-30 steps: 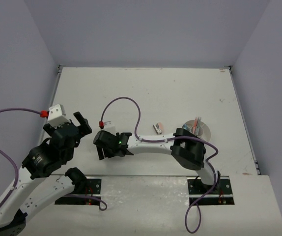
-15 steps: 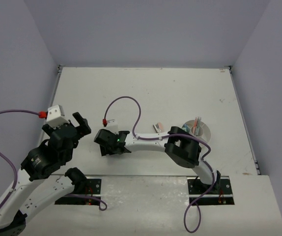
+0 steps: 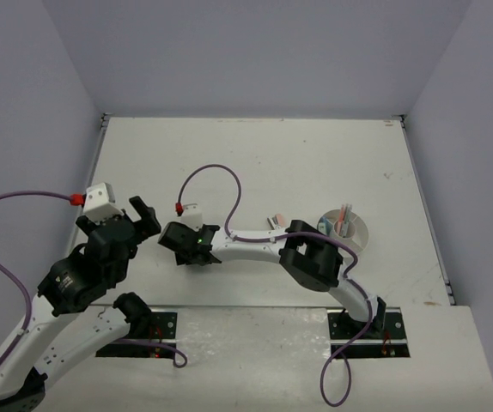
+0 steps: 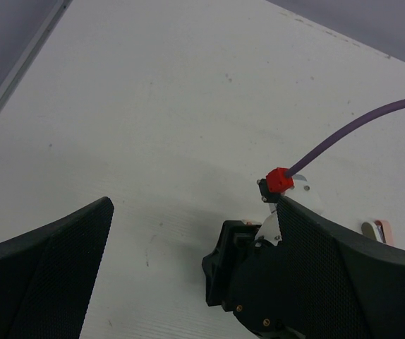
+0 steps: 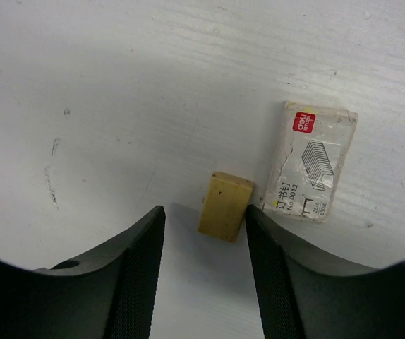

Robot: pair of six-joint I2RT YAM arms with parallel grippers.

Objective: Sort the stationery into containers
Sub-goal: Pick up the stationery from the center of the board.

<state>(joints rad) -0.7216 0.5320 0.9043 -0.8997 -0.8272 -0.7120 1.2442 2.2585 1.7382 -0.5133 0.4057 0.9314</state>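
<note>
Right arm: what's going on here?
The right gripper is down at the table with its fingers either side of a small tan block, which lies next to a white box of staples. The jaws are open, with a gap to the block on at least one side, so it is not gripped yet. The left gripper hangs open and empty nearby. The round white cup sits off to the right with a few pieces standing in it.

One tan block [image 5: 225,206], one staple box [image 5: 311,162]
</note>
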